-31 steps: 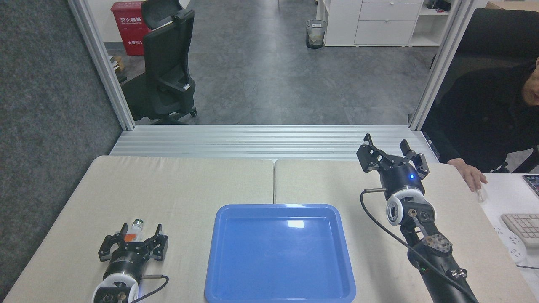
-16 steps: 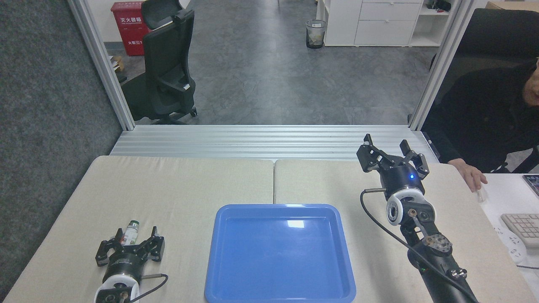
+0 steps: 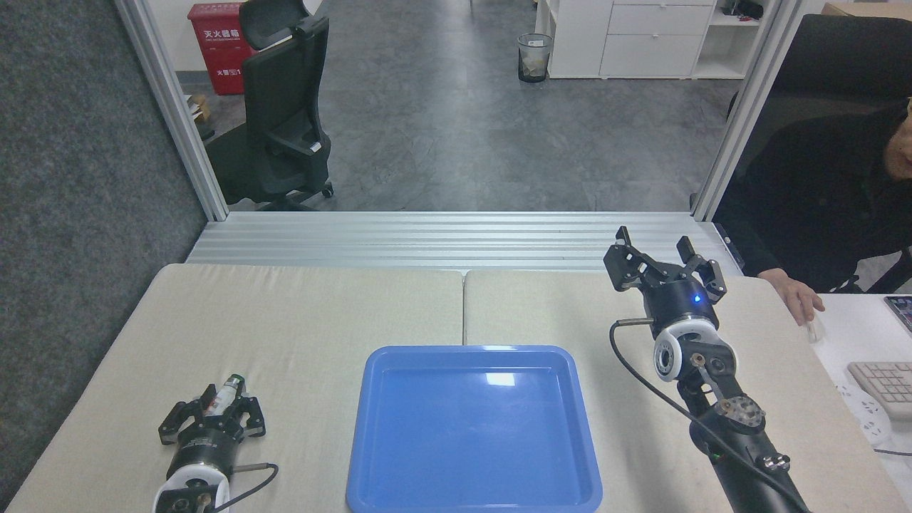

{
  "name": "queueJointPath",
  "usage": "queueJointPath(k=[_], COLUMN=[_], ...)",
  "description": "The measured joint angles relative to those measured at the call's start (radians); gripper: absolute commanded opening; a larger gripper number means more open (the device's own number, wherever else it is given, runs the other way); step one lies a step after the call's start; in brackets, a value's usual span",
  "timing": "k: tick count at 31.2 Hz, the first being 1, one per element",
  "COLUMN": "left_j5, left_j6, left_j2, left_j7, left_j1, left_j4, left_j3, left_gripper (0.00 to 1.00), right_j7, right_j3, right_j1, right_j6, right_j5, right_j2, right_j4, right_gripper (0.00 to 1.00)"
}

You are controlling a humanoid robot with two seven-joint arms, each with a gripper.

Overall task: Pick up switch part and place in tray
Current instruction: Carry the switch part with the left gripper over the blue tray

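Note:
The switch part lies at the front left of the table, its silvery end and green tip pointing away from me. My left gripper has its fingers drawn in against the part's near end, shut on it low over the cloth. The blue tray sits at the front centre, to the right of that gripper, with nothing in it. My right gripper is raised over the far right of the table, open and holding nothing.
A person in dark clothes sits at the right with a hand on the table's far right corner. A keyboard lies on the white desk beside it. An aluminium rail borders the table's far edge.
My left gripper's fingers have closed in from wide open around the switch part, and the gripper has shifted slightly left and back toward me. The right arm has stayed still.

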Motion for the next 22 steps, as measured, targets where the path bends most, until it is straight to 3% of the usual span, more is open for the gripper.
queueJointPath(k=[11,22], left_j5=[0.003,-0.002], left_j6=[-0.014,0.014], left_j2=[0.001,-0.093], left_j7=[-0.078,-0.182], left_j1=[0.026,0.053], left_j4=[-0.155,-0.363], left_j3=[-0.005,-0.045], left_gripper=[0.07,0.05], right_j7=[0.0,0.0], right_j3=[0.0,0.0], right_j1=[0.0,0.0], right_j6=[0.0,0.0], right_j5=[0.0,0.0], right_j2=[0.0,0.0], right_j4=[0.0,0.0], right_gripper=[1.0,1.0])
